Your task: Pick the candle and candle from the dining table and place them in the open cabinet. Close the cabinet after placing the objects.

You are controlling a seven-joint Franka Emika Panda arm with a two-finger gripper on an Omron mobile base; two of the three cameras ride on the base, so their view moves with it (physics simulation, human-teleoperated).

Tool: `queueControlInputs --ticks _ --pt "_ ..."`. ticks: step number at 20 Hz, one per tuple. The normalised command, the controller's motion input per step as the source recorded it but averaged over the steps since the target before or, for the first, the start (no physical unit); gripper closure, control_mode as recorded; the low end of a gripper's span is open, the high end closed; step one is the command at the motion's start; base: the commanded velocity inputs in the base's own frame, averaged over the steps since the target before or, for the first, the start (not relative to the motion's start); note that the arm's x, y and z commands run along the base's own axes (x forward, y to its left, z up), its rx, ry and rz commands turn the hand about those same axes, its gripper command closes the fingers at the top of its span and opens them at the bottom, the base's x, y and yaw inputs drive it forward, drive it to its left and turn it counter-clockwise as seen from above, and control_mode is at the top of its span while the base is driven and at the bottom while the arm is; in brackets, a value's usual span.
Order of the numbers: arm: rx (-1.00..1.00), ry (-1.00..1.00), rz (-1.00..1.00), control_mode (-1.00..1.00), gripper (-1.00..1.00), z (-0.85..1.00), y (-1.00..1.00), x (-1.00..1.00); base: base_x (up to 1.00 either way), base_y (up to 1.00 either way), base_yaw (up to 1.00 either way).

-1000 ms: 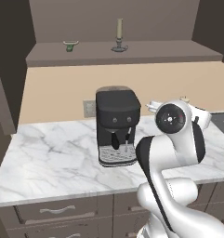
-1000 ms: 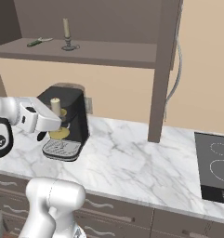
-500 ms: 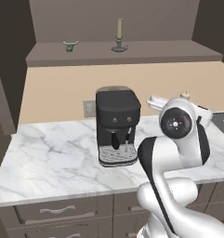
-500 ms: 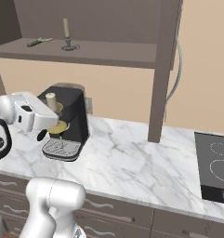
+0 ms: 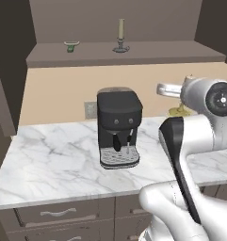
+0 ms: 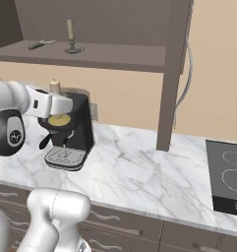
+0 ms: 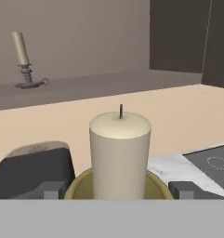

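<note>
Marble counter [image 6: 139,172] runs along the wall under the open cabinet [image 5: 129,53]; a black coffee machine [image 5: 117,127] stands on it and a dark cooktop [image 6: 228,177] lies at the far right. On the cabinet shelf the olive-beige candle [image 5: 121,35] already stands on its dish base, with a small green-handled peeler [image 5: 71,45] to its left.

Gripper [image 6: 61,120] hangs above and just right of the coffee machine, jaws clamped wide on the yellow dish of the cream candle [image 7: 120,155], which stands upright with the wick on top (fingers sit at either side of the dish in the hand view).

Step in hand, as judged: carry this second candle up to the shelf.
- Keep the hand level so that the candle stays upright
- Lift clear of the coffee machine top before moving toward the wall
- Aim for the bare shelf to the right of the first candle, well apart from it, so neither is knocked
- Set the dish flat on the shelf before releasing
- Back out straight, then go for the door
</note>
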Motion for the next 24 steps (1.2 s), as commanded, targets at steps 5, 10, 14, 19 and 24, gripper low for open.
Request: queueControlInputs --ticks 5,10,14,19,24 --pt "0.00 0.01 0.27 -1.00 1.00 0.57 0.00 0.13 0.00 0.00 0.00" --pt "-0.04 0.00 0.18 -1.00 1.00 0.45 0.00 0.25 0.00 0.00 0.00" --pt "-0.16 -0.02 0.16 -1.00 1.00 0.28 0.00 0.33 0.00 0.00 0.00" --pt "-0.15 -0.06 0.08 -1.00 1.00 0.23 0.00 0.34 0.00 0.00 0.00" --pt "-0.12 -0.05 0.00 -1.00 1.00 0.17 0.00 0.40 0.00 0.00 0.00"
